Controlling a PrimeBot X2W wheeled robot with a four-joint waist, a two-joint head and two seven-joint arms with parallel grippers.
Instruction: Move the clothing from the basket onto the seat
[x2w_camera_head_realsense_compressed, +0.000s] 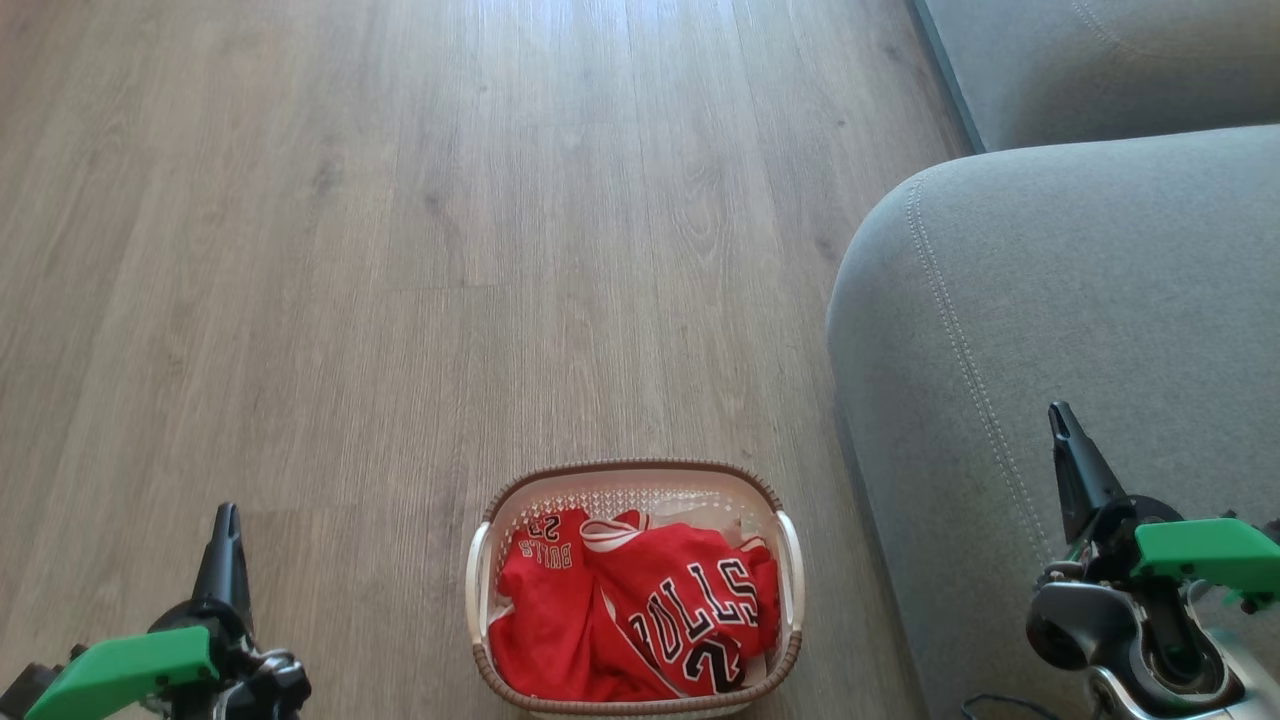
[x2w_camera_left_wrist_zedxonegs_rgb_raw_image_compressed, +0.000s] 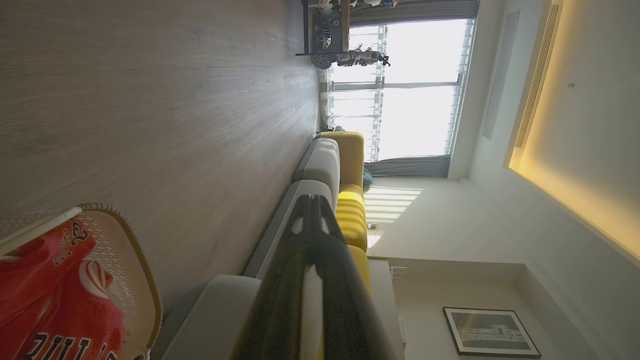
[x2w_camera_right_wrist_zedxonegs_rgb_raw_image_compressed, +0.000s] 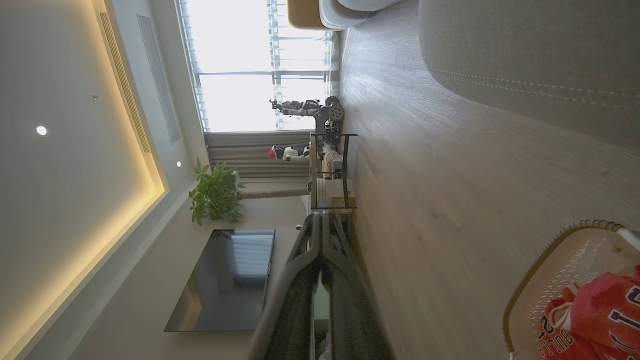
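Red clothing (x2w_camera_head_realsense_compressed: 640, 610) with "BULLS" lettering lies bunched inside the cream basket (x2w_camera_head_realsense_compressed: 632, 470) with a brown rim, on the wooden floor at the bottom centre of the head view. The grey seat (x2w_camera_head_realsense_compressed: 1080, 300) rises just right of the basket. My left gripper (x2w_camera_head_realsense_compressed: 228, 515) is shut and empty, well left of the basket. Over the seat's front part my right gripper (x2w_camera_head_realsense_compressed: 1058, 412) is shut too, holding nothing. The left wrist view catches the clothing (x2w_camera_left_wrist_zedxonegs_rgb_raw_image_compressed: 45, 290), the basket (x2w_camera_left_wrist_zedxonegs_rgb_raw_image_compressed: 135, 245) and the left gripper (x2w_camera_left_wrist_zedxonegs_rgb_raw_image_compressed: 312, 200). Basket (x2w_camera_right_wrist_zedxonegs_rgb_raw_image_compressed: 545, 265), clothing (x2w_camera_right_wrist_zedxonegs_rgb_raw_image_compressed: 595, 310) and right gripper (x2w_camera_right_wrist_zedxonegs_rgb_raw_image_compressed: 322, 216) appear in the right wrist view.
Wooden floor (x2w_camera_head_realsense_compressed: 400, 250) stretches ahead and to the left of the basket. A second grey cushion (x2w_camera_head_realsense_compressed: 1100, 60) lies at the top right. The wrist views show a window, a yellow sofa back (x2w_camera_left_wrist_zedxonegs_rgb_raw_image_compressed: 350, 210), a shelf (x2w_camera_right_wrist_zedxonegs_rgb_raw_image_compressed: 332, 170), a television (x2w_camera_right_wrist_zedxonegs_rgb_raw_image_compressed: 230, 280) and a plant (x2w_camera_right_wrist_zedxonegs_rgb_raw_image_compressed: 215, 195).
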